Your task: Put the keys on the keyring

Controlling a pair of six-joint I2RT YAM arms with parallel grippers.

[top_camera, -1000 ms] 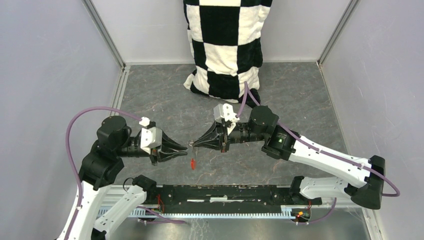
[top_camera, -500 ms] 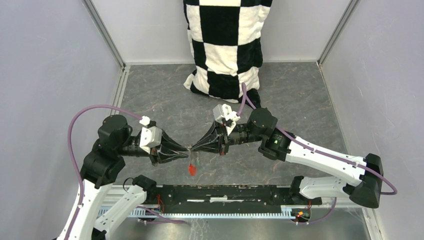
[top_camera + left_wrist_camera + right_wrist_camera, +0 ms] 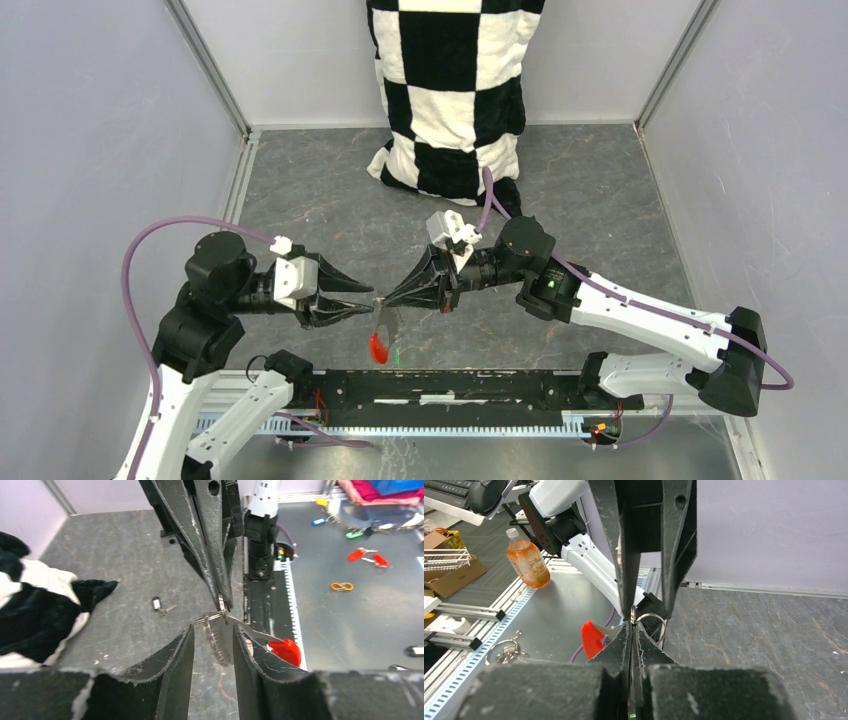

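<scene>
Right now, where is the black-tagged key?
In the left wrist view, the black-tagged key lies flat on the table, between the checkered cloth and the keyring pinched by the right gripper.

Grey marbled tabletop (image 3: 620, 200); plain pale grey walls (image 3: 100, 120) on three sides; black-and-white checkered fabric (image 3: 450, 90) at far edge.

Nothing legible — the bottle label (image 3: 530, 566) (orange drink) blurs out.
</scene>
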